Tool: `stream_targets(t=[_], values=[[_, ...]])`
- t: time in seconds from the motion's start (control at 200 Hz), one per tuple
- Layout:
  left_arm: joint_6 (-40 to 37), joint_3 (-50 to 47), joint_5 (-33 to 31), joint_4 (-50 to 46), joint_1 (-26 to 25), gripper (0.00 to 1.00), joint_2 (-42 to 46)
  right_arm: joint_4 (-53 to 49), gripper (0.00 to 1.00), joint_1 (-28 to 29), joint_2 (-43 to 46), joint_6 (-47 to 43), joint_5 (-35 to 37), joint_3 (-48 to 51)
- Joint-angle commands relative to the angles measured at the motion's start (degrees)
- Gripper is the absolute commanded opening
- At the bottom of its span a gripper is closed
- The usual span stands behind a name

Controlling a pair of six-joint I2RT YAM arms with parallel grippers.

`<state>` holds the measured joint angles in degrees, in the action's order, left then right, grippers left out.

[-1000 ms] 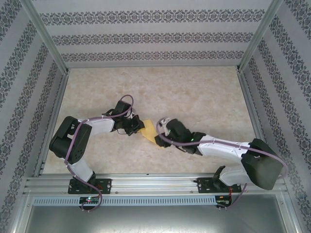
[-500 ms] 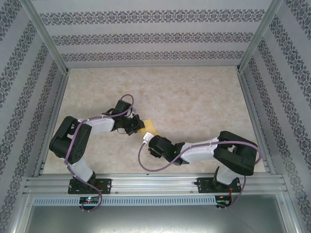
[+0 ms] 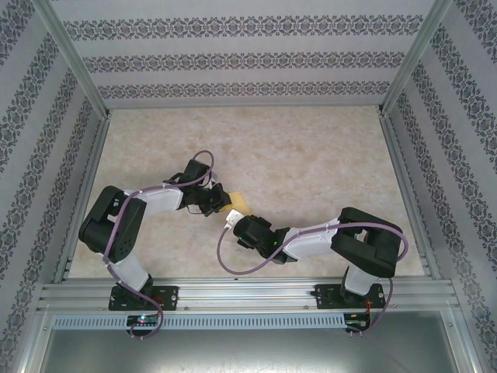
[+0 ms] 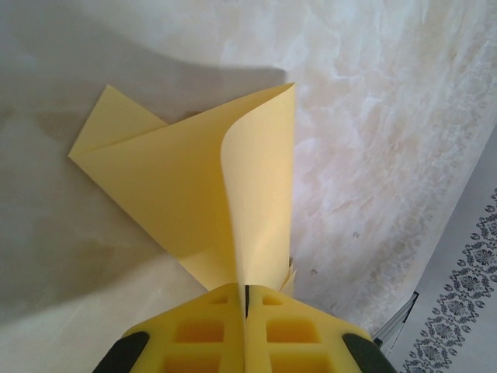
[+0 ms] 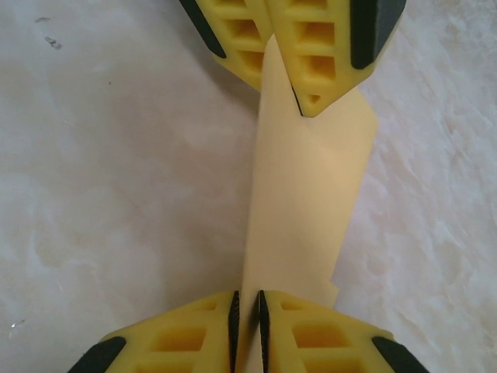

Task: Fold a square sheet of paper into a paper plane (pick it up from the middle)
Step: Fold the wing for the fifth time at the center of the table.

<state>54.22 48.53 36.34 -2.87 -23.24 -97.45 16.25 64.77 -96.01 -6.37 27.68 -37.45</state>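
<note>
Marbled tabletop (image 3: 311,148), left gripper (image 4: 245,291) clamped on yellow sheet (image 4: 178,179) and right gripper closing on it — pinched ends hidden.

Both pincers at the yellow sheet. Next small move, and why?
Probably squeeze the right pincer fully shut before moving either arm. The left pincer is clamped on one end of the yellow sheet; the right's jaws straddle the opposite end with a sliver of gap, so its grip looks unsure.
</note>
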Motion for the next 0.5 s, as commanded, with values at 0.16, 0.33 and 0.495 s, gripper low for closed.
stream_targets(t=[0.16,0.33,0.495], values=[[-2.1,2.0,-0.5,-3.3,-0.6,0.09,0.0,1.2,0.06,0.8,-1.1,1.0,2.0,-0.1],[-2.4,1.3,-4.4,-6.5,-0.3,0.25,3.6,1.7,0.00,0.6,-0.9,4.7,1.1,0.0],[-3.8,0.3,-14.4,-14.2,0.2,0.49,11.4,2.4,0.00,-2.1,1.9,13.7,-9.2,0.9]])
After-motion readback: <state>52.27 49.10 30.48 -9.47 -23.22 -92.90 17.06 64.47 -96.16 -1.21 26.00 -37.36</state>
